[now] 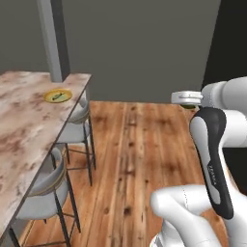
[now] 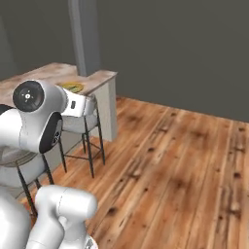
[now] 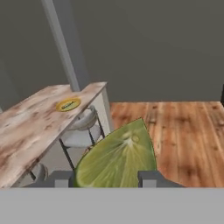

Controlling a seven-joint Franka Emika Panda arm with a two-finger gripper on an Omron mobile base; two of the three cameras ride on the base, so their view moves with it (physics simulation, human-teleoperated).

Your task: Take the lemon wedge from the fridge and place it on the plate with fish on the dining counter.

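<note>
**Gripping the lemon wedge, far from the plate**

Seen in the hand view, the lemon wedge (image 3: 116,159) is pinched between the two fingertips of the claw (image 3: 105,178). Its cut face is turned toward the camera: glossy yellow-green flesh with pale ribs fanning out from a point at its upper right, and a curved rind edge at the lower left. It is carried in the air, over the wooden floor (image 1: 140,159).

The table (image 1: 24,130) has a mottled reddish-brown and cream stone top and a pale grey base. Near its far end, close to a grey pillar (image 1: 54,38), the small yellow plate with fish (image 1: 58,96) is set; the pieces on it are too small to be made out clearly. The plate is well apart from the wedge.

The room is closed by plain dark grey walls, and the floor is laid in warm brown planks. Pale grey stools (image 1: 46,190) on thin dark legs are tucked along the near side of the table, between the robot and the plate.
</note>
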